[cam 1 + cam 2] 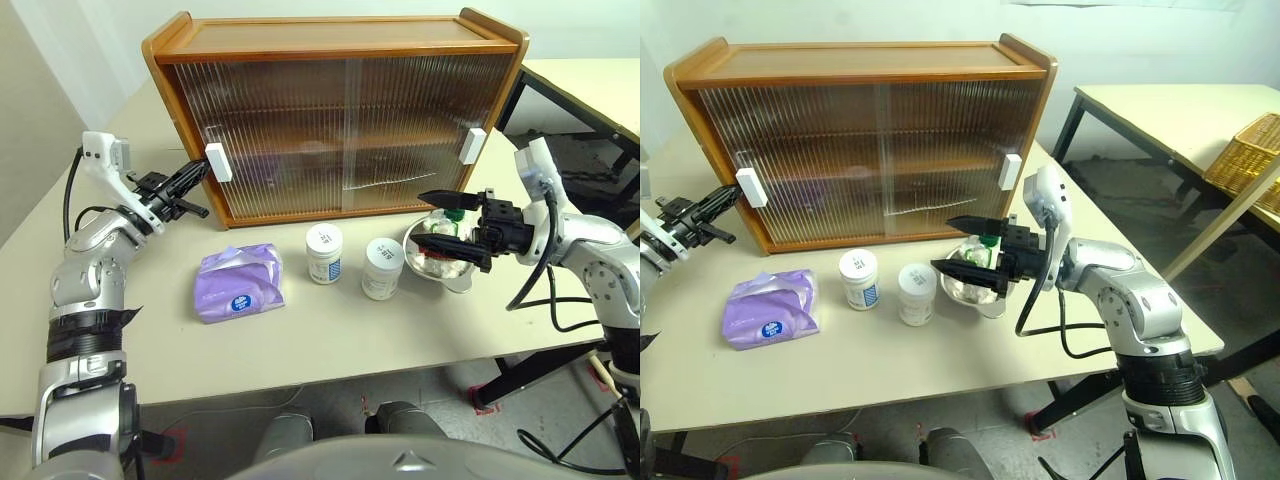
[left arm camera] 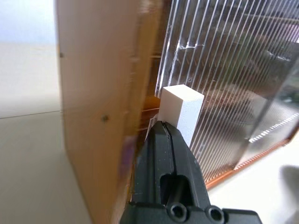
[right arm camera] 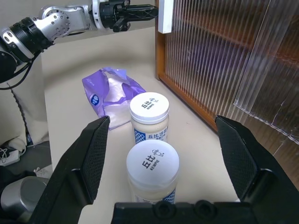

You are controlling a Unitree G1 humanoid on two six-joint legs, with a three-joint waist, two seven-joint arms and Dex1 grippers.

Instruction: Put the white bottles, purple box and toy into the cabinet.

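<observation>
In the head view, the purple box [image 1: 240, 281] and two white bottles [image 1: 324, 252] are seen on the table [image 1: 300, 340] before the closed cabinet [image 1: 335, 115]; the toy [image 1: 447, 250] lies in a steel bowl [image 1: 425, 262]. In the left wrist view, the left gripper [image 2: 164, 127], fingers together, is pressed at the white handle [image 2: 182, 109]. In the right wrist view, the right gripper [image 3: 166, 142] is held wide apart, empty, facing the bottles.

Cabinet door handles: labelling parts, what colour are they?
White; the left handle shows best in the left wrist view.
</observation>
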